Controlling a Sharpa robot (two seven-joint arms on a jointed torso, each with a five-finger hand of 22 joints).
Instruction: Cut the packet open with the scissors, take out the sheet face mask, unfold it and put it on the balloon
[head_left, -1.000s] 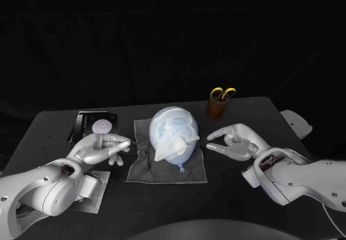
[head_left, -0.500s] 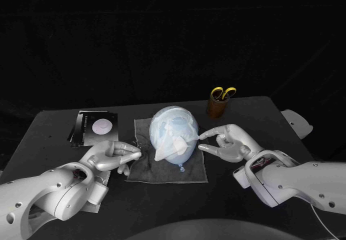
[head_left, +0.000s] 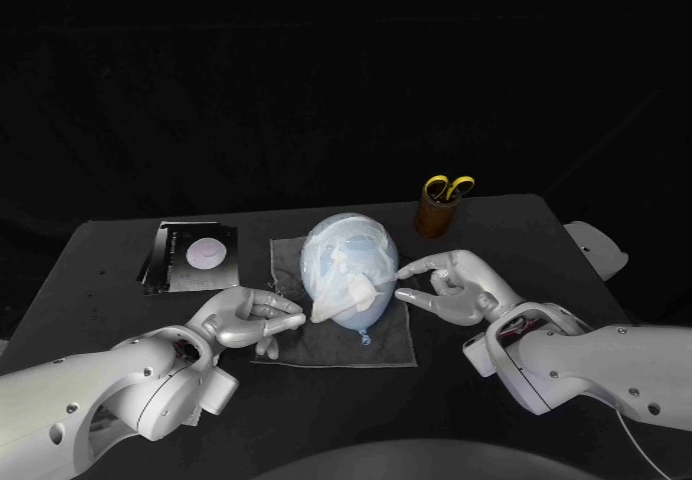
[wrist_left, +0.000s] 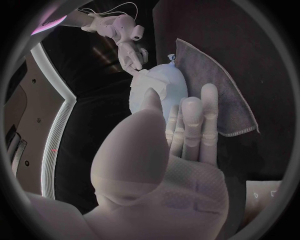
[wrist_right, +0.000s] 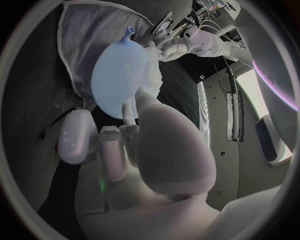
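At table (head_left: 87, 270) centre, ease the bunched mask (head_left: 343, 285) flat over your balloon (head_left: 346, 232); left hand (head_left: 257, 315) fingers partly open, empty; right hand (head_left: 459, 290) grip, cannot tell.

No legible text, brand or number anywhere, just faint print on the dark packet (head_left: 188, 257) lying on the table (head_left: 505, 225), too small to read.
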